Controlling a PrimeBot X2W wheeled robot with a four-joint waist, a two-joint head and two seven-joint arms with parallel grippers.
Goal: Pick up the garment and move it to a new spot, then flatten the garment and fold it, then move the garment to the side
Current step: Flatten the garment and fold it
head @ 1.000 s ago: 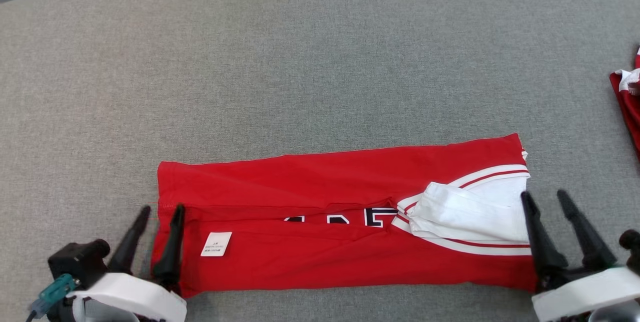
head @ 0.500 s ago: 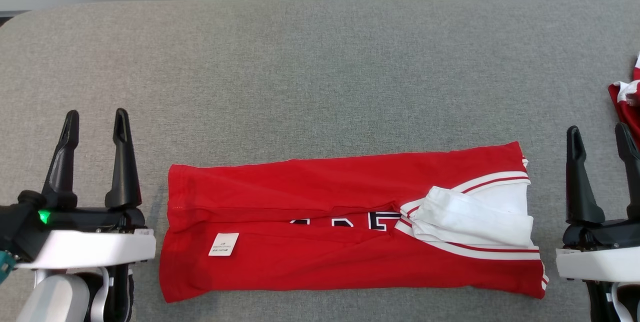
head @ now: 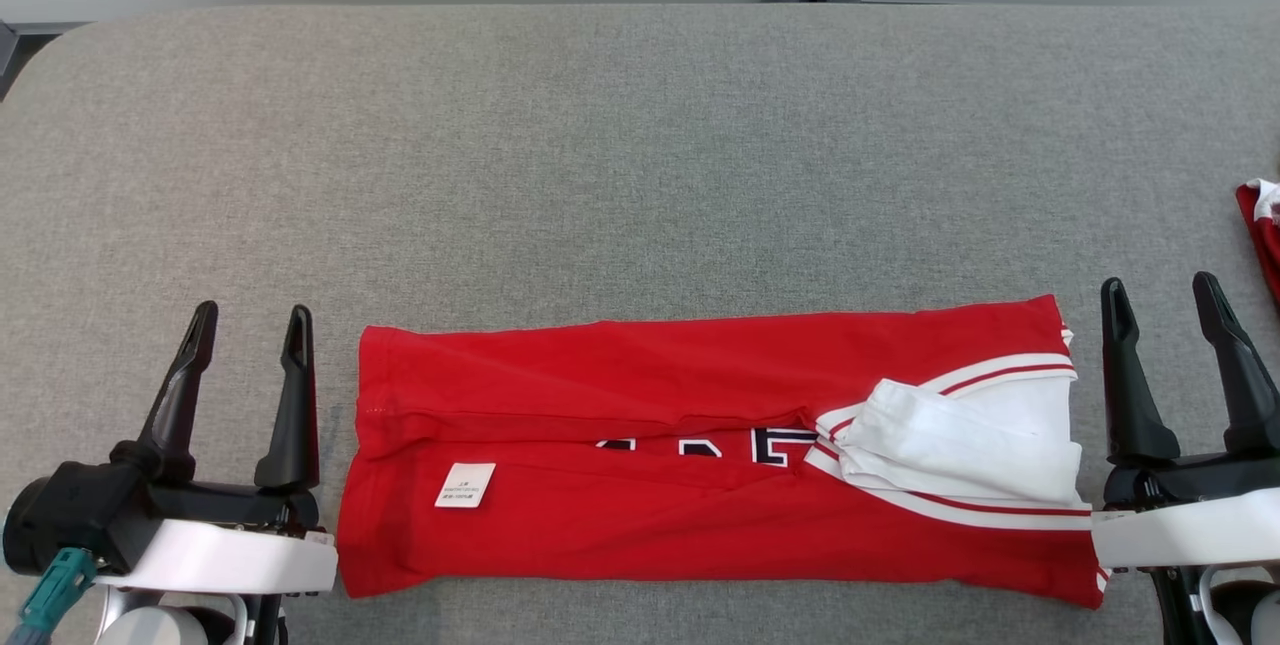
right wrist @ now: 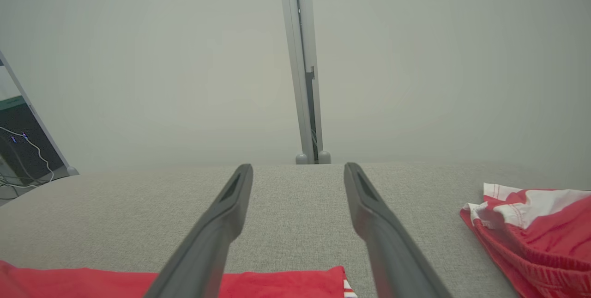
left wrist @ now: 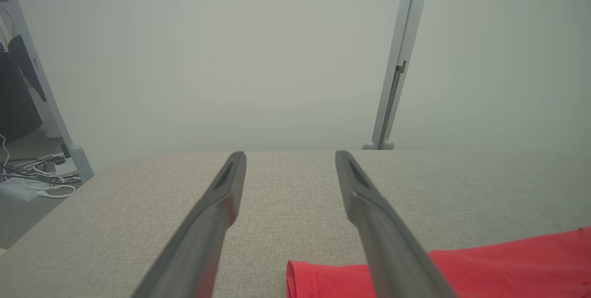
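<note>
Folded red garment [head: 640, 525] with white trim lies as a long band near the front edge of the grey tabletop [head: 600, 175]. The left claw [head: 250, 317] stands just beside its left end and the right claw [head: 1158, 283] just beside its right end. Both are spread wide, holding nothing.
</note>
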